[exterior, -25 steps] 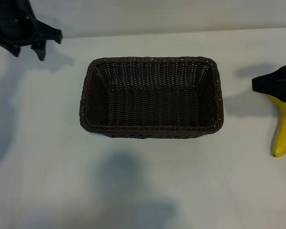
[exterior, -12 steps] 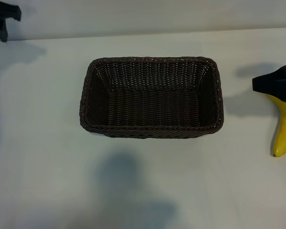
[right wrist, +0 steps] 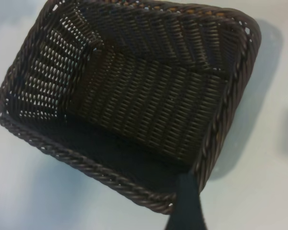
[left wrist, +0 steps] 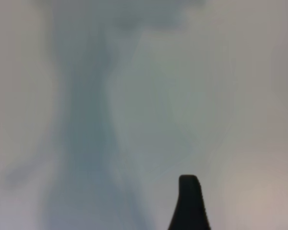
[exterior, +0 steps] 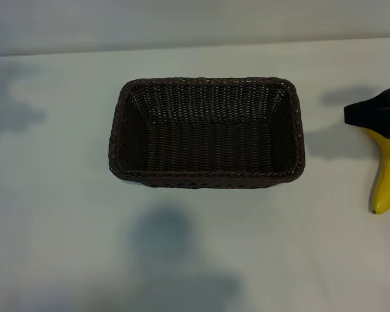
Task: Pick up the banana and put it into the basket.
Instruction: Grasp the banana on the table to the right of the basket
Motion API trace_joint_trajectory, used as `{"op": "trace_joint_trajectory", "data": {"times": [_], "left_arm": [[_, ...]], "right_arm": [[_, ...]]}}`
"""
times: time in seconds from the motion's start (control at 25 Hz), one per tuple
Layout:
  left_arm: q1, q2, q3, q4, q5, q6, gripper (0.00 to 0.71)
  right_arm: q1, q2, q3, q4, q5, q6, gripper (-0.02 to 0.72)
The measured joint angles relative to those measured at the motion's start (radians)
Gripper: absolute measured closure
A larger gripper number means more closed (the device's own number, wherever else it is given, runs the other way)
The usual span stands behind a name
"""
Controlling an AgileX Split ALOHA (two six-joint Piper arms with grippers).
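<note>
One right gripper [exterior: 377, 117] poised over banana [exterior: 386, 175].

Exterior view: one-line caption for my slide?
Empty basket mid-table; right gripper over the banana at the right edge.

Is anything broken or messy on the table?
No, nothing stands out. The basket sits flat, whole and empty. The banana lies to its right on the table, with the right gripper over its top end.
</note>
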Motion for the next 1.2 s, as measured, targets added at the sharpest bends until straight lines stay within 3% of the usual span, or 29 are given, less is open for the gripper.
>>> {"op": "trace_joint_trajectory", "data": {"times": [0.36, 0.76, 0.96, 1.2], "left_arm": [[0.000, -0.459, 0.400, -0.011, -0.004, -0.024, 0.140], [0.000, -0.919, 0.724, -0.013, -0.067, -0.071, 0.140], [0.000, -1.064, 0.803, -0.029, -0.099, -0.071, 0.140], [0.000, -1.112, 0.819, -0.059, -0.137, -0.071, 0.140]], "right_arm": [[0.000, 0.000, 0.000, 0.000, 0.000, 0.001, 0.131], [0.000, 0.000, 0.000, 0.000, 0.000, 0.001, 0.131], [0.000, 0.000, 0.000, 0.000, 0.000, 0.001, 0.131], [0.000, 0.000, 0.000, 0.000, -0.001, 0.001, 0.131]]}}
